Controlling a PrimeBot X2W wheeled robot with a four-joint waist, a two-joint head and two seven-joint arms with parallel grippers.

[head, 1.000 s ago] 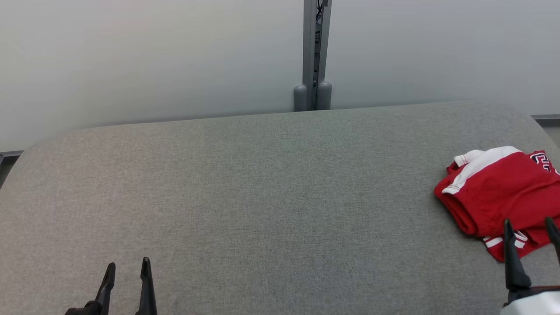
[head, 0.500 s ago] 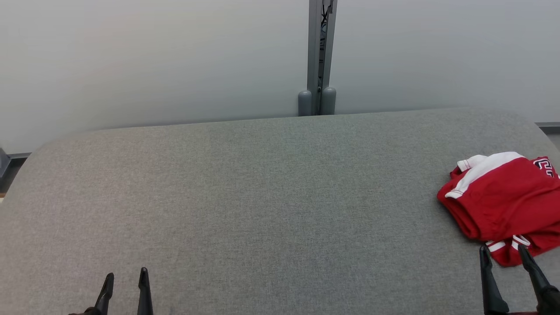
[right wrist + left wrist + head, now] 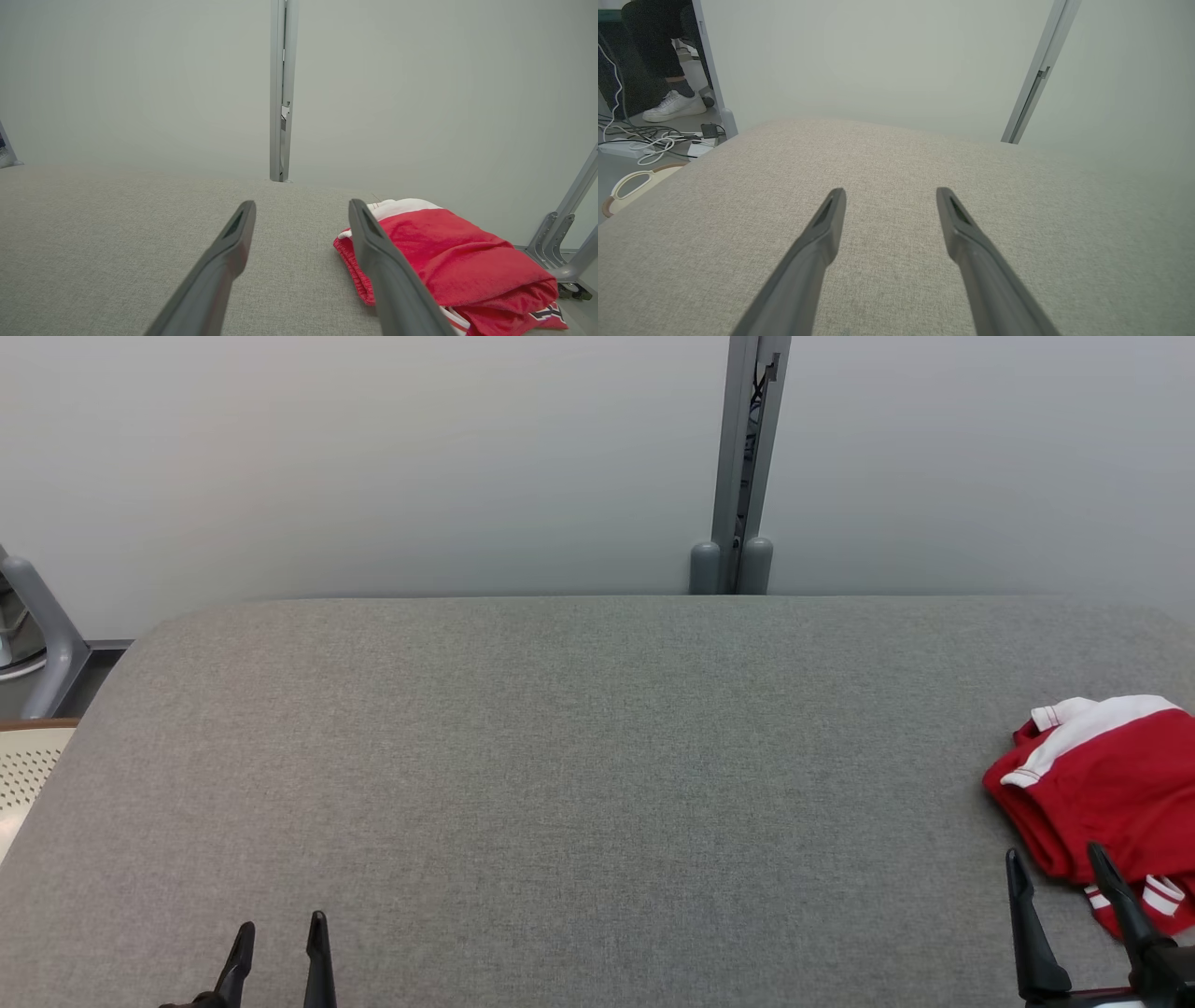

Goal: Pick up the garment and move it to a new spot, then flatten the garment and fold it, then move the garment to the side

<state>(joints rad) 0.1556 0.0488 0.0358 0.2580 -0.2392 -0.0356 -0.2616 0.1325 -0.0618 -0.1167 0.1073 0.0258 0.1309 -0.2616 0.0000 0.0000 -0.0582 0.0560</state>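
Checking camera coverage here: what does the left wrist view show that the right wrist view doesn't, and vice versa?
Left wrist view adds: the open left gripper, a person's white sneaker and tangled white floor cables. Right wrist view adds: the open right gripper and the bundled red-and-white fabric garment. Shared by both: the grey fabric-covered table, the pale wall and its grey metal post.
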